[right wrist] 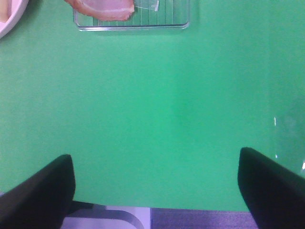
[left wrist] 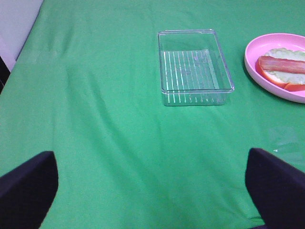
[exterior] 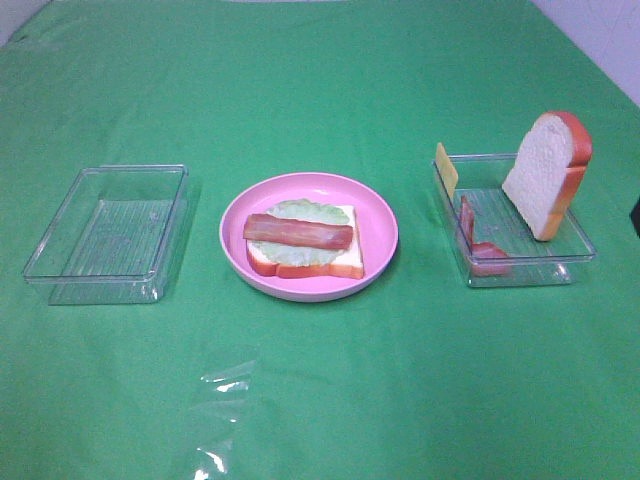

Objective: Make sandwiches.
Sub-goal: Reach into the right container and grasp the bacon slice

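Green cloth is spread over the whole table. From the high camera, a pink plate is seen at the middle. On it the open sandwich is laid flat: a bread slice, lettuce on it, and one bacon strip across the top. A clear left tray is set on one side of the plate and a clear right tray on the other. In the right tray a second bread slice is propped upright, a cheese square is leaned at the far corner nearest the plate, and loose bacon is kept at the near corner.

By the left wrist camera, the left gripper is shown over bare cloth, jaws spread wide, nothing held. The left tray is seen ahead, well apart from it, and the sandwich on its plate farther off to the side.

By the right wrist camera, the right gripper is shown likewise spread and unladen over cloth at the table's near edge. The right tray with its bacon is seen ahead, well apart, with only a sliver of the plate beside it.
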Controlling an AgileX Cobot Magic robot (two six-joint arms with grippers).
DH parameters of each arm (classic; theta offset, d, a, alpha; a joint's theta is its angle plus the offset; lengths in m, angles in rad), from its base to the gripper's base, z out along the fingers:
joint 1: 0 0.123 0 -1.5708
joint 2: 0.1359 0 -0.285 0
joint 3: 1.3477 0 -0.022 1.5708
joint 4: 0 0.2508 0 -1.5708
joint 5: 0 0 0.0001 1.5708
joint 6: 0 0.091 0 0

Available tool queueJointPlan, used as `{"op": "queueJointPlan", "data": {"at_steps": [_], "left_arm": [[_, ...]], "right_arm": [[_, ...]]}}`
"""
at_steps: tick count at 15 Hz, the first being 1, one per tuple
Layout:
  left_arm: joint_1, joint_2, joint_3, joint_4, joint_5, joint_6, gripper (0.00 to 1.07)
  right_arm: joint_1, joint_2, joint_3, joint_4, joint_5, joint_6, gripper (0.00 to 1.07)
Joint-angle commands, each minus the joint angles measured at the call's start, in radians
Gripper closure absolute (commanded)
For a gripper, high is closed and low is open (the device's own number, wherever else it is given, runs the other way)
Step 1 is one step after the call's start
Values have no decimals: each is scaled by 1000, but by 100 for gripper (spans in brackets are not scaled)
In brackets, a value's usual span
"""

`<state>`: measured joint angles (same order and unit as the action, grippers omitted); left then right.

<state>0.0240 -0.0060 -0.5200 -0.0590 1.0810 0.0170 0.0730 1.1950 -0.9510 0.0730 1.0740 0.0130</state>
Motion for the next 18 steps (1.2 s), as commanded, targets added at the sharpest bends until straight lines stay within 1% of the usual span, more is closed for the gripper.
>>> {"op": "queueJointPlan", "data": {"at_steps": [1,3,4,5,6,8,9,11,14,15,18], "left_arm": [[3,-18,3,-5,-2,-4,6],[3,-18,3,-5,-2,-4,6],[3,-18,3,-5,-2,-4,6],[3,-18,3,-5,-2,-4,6],[3,-18,3,-5,-2,-4,6],[3,-18,3,-5,-2,-4,6],[3,-18,3,-5,-2,-4,6],[3,-18,3,-5,-2,-4,6],[3,-18,3,-5,-2,-4,6],[3,-18,3,-5,-2,-4,6],[3,-18,3,-5,-2,-4,6]], "right_arm": [[0,165,-90,12,0,-13,19],[6,280,-143,49,-33,-20,19],[35,333,-172,65,-59,-27,19],[117,430,-231,73,-95,-5,19],[136,455,-250,73,-99,-1,19],[189,543,-328,73,-107,17,19],[201,584,-366,72,-111,17,19],[200,645,-418,79,-110,17,19],[199,708,-459,72,-117,16,19],[199,761,-491,72,-117,16,19],[197,829,-508,69,-121,16,19]]}}
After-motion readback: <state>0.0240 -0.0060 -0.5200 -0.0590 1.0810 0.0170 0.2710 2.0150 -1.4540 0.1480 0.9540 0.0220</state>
